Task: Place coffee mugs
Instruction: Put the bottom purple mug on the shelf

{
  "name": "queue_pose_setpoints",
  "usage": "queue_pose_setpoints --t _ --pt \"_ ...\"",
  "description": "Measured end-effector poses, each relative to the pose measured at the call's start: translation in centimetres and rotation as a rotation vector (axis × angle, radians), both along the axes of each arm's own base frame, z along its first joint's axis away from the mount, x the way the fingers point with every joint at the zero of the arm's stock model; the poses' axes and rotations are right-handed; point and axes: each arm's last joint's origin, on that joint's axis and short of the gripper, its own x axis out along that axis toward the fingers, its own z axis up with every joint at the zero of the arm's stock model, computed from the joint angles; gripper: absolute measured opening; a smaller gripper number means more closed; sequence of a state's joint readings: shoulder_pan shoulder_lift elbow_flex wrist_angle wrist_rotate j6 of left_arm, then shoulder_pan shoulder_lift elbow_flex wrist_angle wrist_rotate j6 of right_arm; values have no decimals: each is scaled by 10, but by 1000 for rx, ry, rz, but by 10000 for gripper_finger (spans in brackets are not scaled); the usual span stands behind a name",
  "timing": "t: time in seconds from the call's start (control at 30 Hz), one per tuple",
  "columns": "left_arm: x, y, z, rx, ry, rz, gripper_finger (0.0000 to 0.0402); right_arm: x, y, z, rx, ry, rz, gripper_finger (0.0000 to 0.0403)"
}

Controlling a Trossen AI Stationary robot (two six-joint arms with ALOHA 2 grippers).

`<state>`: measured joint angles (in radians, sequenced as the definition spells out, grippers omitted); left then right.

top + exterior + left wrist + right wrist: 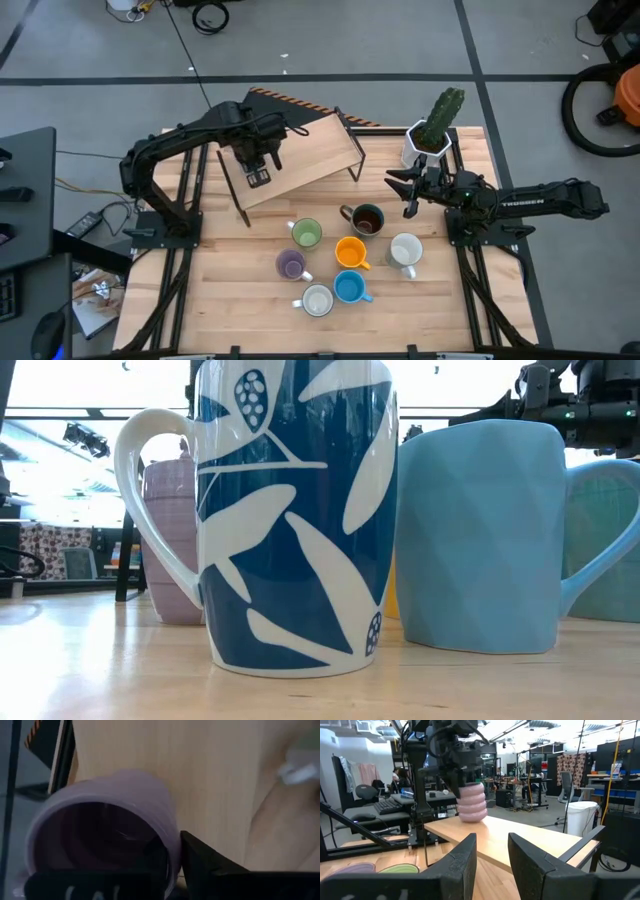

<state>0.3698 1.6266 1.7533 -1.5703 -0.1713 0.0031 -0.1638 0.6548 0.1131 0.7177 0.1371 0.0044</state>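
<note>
Gripping purple mug (100, 820), no writing.

From overhead, my left end effector (258, 165) hides the ribbed purple ceramic mug (472, 802); wrist view crops its rim.

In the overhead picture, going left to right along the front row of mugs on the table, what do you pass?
Purple mug → white mug → blue mug → white mug with the handle toward the front.
</note>
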Motion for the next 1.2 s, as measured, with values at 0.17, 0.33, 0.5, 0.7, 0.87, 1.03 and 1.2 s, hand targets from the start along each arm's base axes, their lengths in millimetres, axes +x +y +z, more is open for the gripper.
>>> queue_pose_setpoints --t 0.17,0.33,0.5,0.7,0.87,1.03,1.2 --pt "-7 -2 7 -1 -17 -67 46 0 0 0 3 -1 2 117" --pt "-24 3 19 -57 -85 -98 46 0 0 0 2 -1 8 117" --pt "-47 14 32 -86 -166 -88 45 0 0 0 2 -1 8 117" --pt "-61 25 37 -101 -208 -81 44 0 0 0 1 -3 8 117" --pt "-62 28 32 -117 -200 -114 44 0 0 0 7 -6 10 117" --pt "-61 29 10 -168 -126 -125 44 0 0 0 9 -6 10 117" --pt "-62 29 3 -174 -92 -154 44 0 0 0 9 -5 10 117"
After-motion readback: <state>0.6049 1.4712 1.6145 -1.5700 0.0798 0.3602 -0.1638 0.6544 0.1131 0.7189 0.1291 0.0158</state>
